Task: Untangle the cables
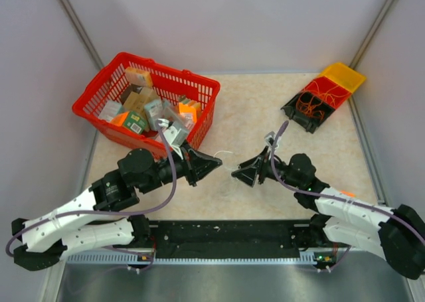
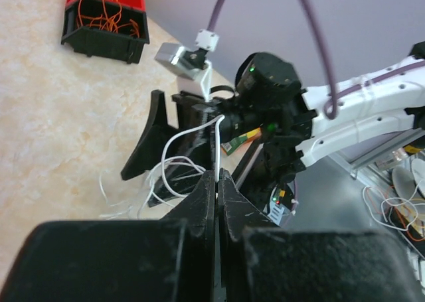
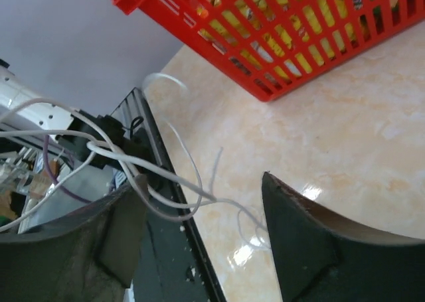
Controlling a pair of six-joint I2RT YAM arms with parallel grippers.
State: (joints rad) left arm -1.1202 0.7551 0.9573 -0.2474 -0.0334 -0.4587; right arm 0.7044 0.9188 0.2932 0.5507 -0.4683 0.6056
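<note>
Table seen from the arm side. Basket at far left, boxes heaped inside it. Bin at far right, well apart from the basket, with a tangle of cables lying in it. At mid-table the left gripper and right gripper sit nearly tip to tip, the left one just in front of the basket's near right corner. Loose cable strands run between them: one caught in the left gripper, others passing between the right gripper's parted fingers, some trailing onto the table beneath. Rail along the near edge, between the arm bases.
</note>
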